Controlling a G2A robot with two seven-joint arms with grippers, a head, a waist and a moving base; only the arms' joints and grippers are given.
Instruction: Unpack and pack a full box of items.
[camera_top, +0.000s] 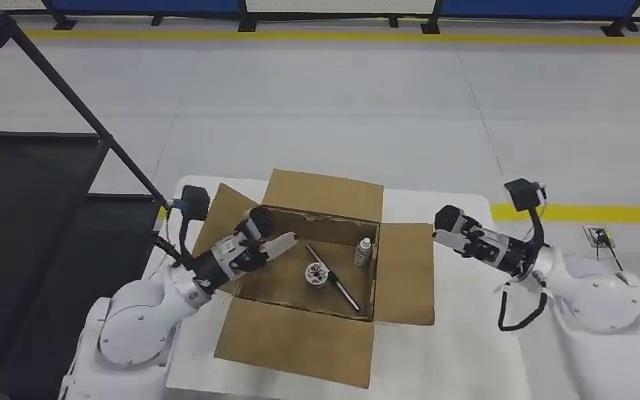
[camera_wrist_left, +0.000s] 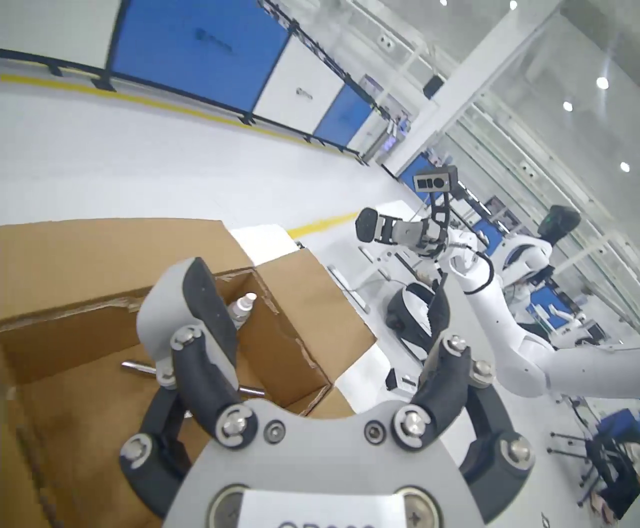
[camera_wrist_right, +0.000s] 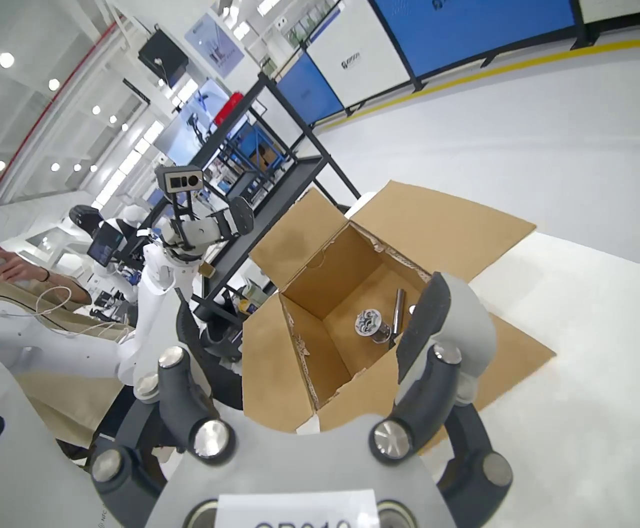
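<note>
Unpacking step, by my reading: open brown cardboard box holds three items. Left gripper hovers over the box's rim, fingers spread wide, nothing held. Just beyond and below its fingertips lies a small round can with a patterned top, touching or just beside a thin metal rod; farther off stands a small white spray bottle. Right gripper hangs wide and empty, over the table just past the right flap. Next move likely calls for lowering the right gripper into the box and straddling the can, clear of the rod.
</note>
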